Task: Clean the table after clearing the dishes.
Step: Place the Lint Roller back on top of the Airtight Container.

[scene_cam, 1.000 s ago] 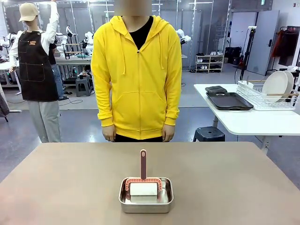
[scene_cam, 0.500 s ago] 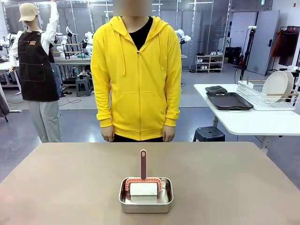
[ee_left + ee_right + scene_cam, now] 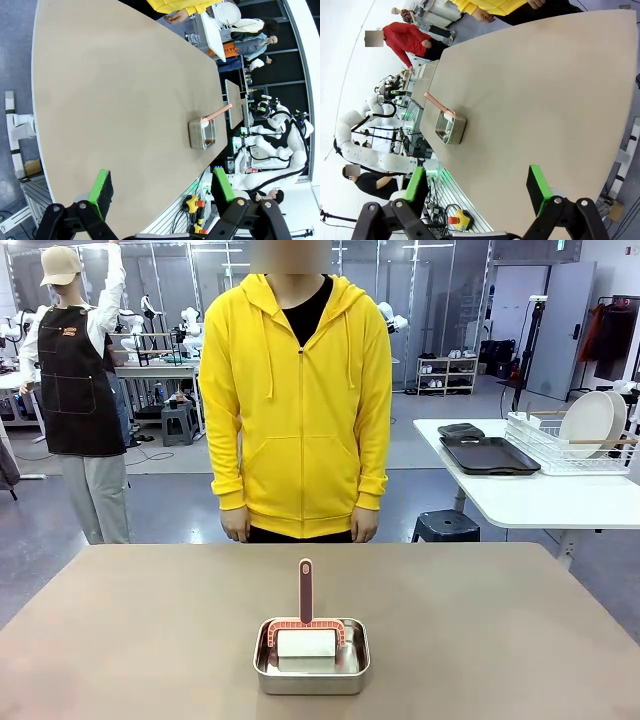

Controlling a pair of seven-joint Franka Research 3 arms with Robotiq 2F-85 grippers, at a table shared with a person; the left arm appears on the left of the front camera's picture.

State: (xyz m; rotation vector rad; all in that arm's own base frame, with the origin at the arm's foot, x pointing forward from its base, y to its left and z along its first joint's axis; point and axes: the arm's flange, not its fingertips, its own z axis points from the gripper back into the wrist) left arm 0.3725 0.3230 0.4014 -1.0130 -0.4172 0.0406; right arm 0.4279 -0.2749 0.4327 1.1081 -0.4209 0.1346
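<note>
1. we see the table (image 3: pixel 150 630), a broad taupe-brown top, spread across the front view, with a person in a yellow hoodie (image 3: pixel 300 400) standing at its far edge, arms hanging down.
2. off to the right stands a smaller white table (image 3: pixel 530 502). it bears a wire dish rack (image 3: pixel 560 445) with white plates (image 3: pixel 590 422) standing on edge in it, and dark trays (image 3: pixel 490 455) stacked flat just beside the rack. these are the dishes, well apart from the big table.
3. near the robot's edge of the big table, about the middle, sits a small steel pan (image 3: pixel 312 658). in it lies a white pad in a pinkish-red frame (image 3: pixel 306 640), and a pinkish-red handle (image 3: pixel 305 590) reaches out over the pan's far rim toward the person.
4. the left wrist view adds what the front view lacks: the left gripper (image 3: pixel 162 190), its green pads set wide apart with nothing between them, hanging over the table's near edge. the pan (image 3: pixel 202 134) sits well ahead of it, the handle (image 3: pixel 219 112) sticking out of it.
5. the right wrist view gives the right gripper (image 3: pixel 477 187), likewise spread wide and empty, above the table's near edge, with the pan (image 3: pixel 450 128) farther off and its contents too small for us to tell.
</note>
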